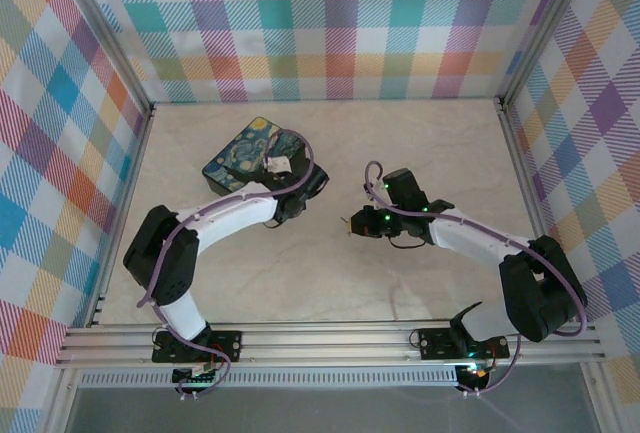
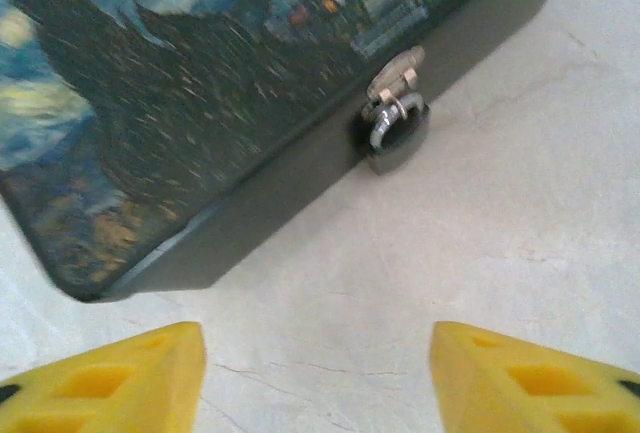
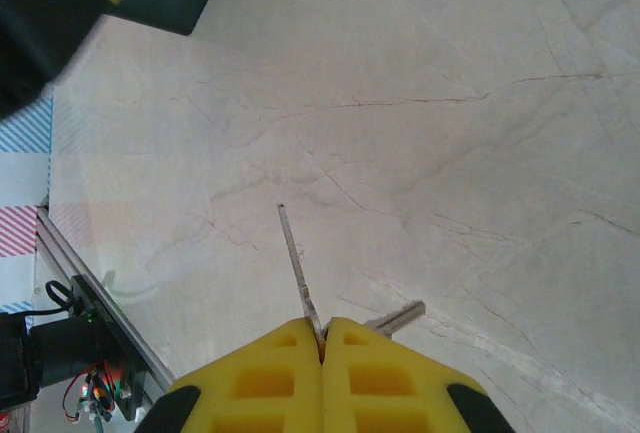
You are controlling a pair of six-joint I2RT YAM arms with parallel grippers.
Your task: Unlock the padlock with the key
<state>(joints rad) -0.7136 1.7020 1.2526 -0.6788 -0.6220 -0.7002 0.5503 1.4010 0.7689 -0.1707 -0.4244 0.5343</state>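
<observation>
Left wrist view first: the left gripper [image 2: 315,378] has its two yellow fingers [image 2: 110,383] spread wide, one at each bottom corner. Nothing is between them, just bare table [image 2: 400,283]. Straight ahead of the fingertips, past a strip of pale marble-look surface, sits the box [image 2: 180,123] with the starry night painting on the lid. It lies at an angle, so its dark side wall faces the fingers. The padlock [image 2: 398,138] hangs on that side wall, ahead of the gap and a bit over toward the right finger, well apart from both tips. It's a little dark body with a silvery shackle looped through the metal clasp [image 2: 398,68] at the lid's edge. Whether its bottom touches the table or hangs just over it, can't tell

Right wrist view: the right gripper [image 3: 322,338] is pinched fully together on the key [image 3: 297,258]. The key pokes out ahead of the tips as a thin metal sliver seen edge-on, leaning a little left. A second silvery bit [image 3: 402,317] sticks out to the right of the fingers, no idea what it is. Beyond the key it's plain table

Top view: the left gripper [image 1: 292,196] sits right at the near edge of the box [image 1: 243,153]. The right gripper [image 1: 350,223] is off to its right, apart from the box, with its tips pointing toward the left one
</observation>
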